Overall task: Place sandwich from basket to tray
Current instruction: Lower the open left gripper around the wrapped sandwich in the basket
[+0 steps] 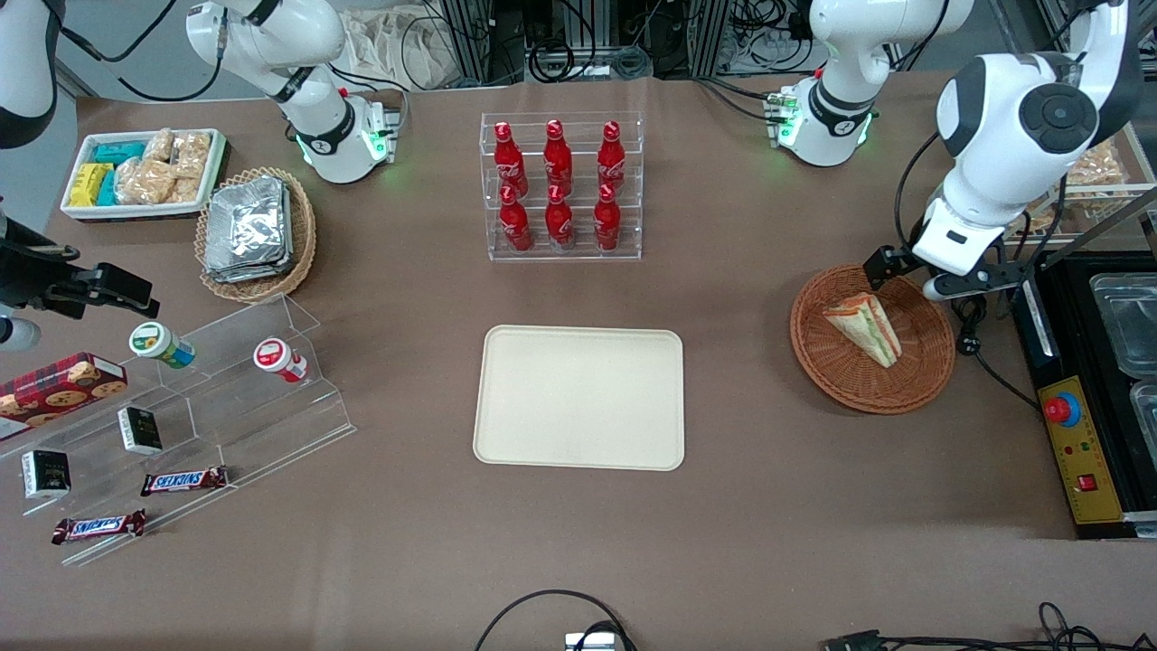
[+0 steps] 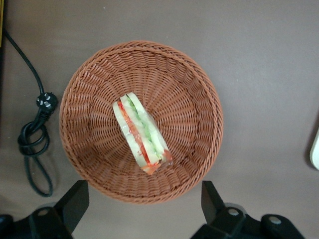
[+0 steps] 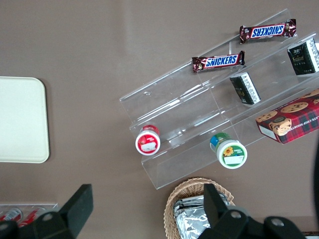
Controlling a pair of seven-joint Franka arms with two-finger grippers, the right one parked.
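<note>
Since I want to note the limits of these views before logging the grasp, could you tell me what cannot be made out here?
- Front view: the gripper above the basket is in sight, but its height over the sandwich cannot be judged.
- Left wrist view: the open fingers are cut off by the picture's edge; the tray shows only as a sliver.
- Front view: whether the sandwich is wrapped is too small to tell.

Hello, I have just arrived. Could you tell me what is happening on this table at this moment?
The left arm's gripper hangs above the reddish-brown basket, jaws open and holding nothing. The sandwich lies inside the basket, not yet picked up. The tray it should go to sits in the middle of the table with nothing on it, nearer the front camera than the rack of red bottles.
</note>
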